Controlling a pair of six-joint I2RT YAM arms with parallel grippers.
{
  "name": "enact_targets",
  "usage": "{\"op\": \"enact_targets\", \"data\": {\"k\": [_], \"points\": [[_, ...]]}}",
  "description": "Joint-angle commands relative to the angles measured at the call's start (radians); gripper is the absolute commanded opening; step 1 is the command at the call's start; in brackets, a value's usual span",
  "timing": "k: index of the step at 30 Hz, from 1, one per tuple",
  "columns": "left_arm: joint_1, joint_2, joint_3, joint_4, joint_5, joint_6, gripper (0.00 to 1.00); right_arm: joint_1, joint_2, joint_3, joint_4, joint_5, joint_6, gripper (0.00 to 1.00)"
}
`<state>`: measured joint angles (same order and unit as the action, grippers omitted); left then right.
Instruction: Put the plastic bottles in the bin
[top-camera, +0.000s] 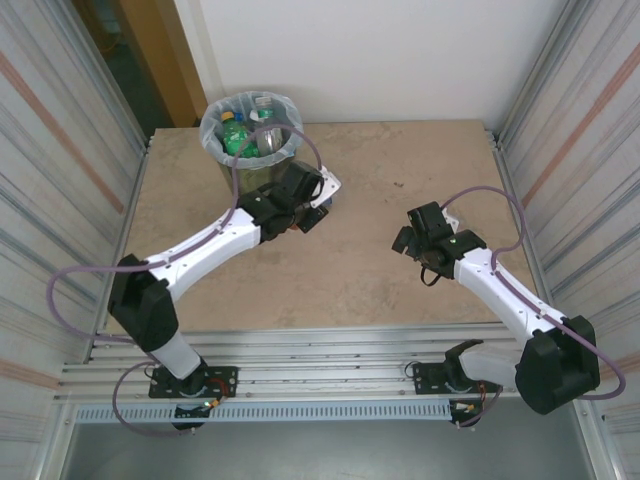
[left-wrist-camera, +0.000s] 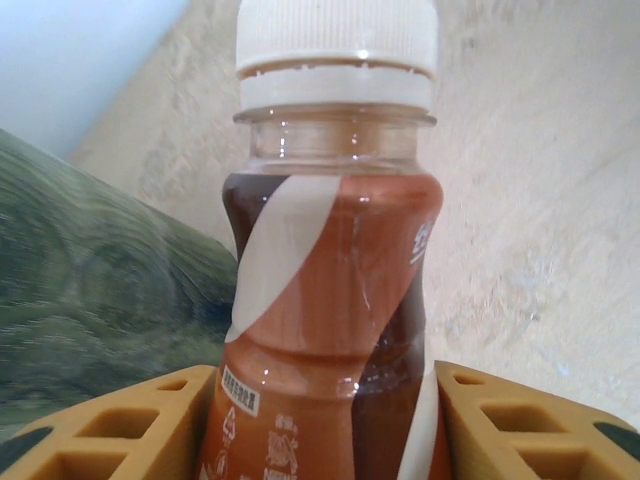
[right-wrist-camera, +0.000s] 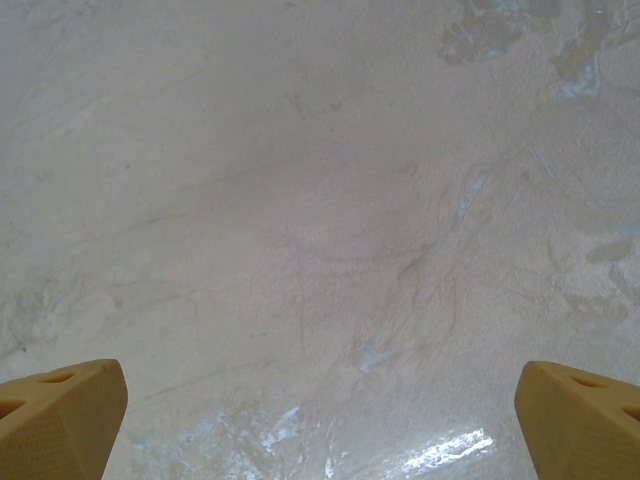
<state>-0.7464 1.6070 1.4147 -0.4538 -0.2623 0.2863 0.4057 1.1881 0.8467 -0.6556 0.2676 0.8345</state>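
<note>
The left gripper (left-wrist-camera: 320, 390) pinches a smooth brown bottle (left-wrist-camera: 335, 300) with a ribbed white cap (left-wrist-camera: 337, 40) between its yellow, hollow-celled fingers (left-wrist-camera: 130, 430). It sits just beside the bin (top-camera: 243, 178), a dark glossy cylinder lined with a crinkled pale bag (top-camera: 213, 128) and holding other plastic bottles (top-camera: 238, 135). The right gripper (right-wrist-camera: 320, 420) hangs spread wide over the bare, mottled table (right-wrist-camera: 300, 200).

Our left arm (top-camera: 200, 250) stretches forward and toward the middle, and its hand (top-camera: 312, 198) is clamped on a brown bottle (left-wrist-camera: 330, 300), one finger (left-wrist-camera: 150, 425) at each side. Our right arm (top-camera: 500, 285) bends inward, with its hand (top-camera: 408, 238) spread wide and pointing downward.
</note>
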Motion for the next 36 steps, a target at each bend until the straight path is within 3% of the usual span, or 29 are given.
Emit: {"op": "enact_targets", "data": {"k": [1,8,18,28,36], "points": [[-0.001,-0.083,-0.001,0.111,0.020,-0.023,0.40,0.004,-0.005,-0.015,-0.007,0.015,0.026,0.98],[0.055,-0.132,0.043,0.269,0.014,-0.061,0.39,0.002,-0.020,-0.020,-0.011,0.017,0.028,0.98],[0.251,-0.071,0.127,0.468,0.056,-0.304,0.39,0.003,-0.044,-0.026,-0.030,0.024,0.035,0.98],[0.393,0.063,0.208,0.499,0.099,-0.569,0.38,0.004,-0.065,-0.028,-0.045,0.029,0.039,0.98],[0.407,0.143,0.273,0.434,0.051,-0.619,0.43,0.003,-0.062,-0.020,-0.050,0.032,0.035,0.98]]}}
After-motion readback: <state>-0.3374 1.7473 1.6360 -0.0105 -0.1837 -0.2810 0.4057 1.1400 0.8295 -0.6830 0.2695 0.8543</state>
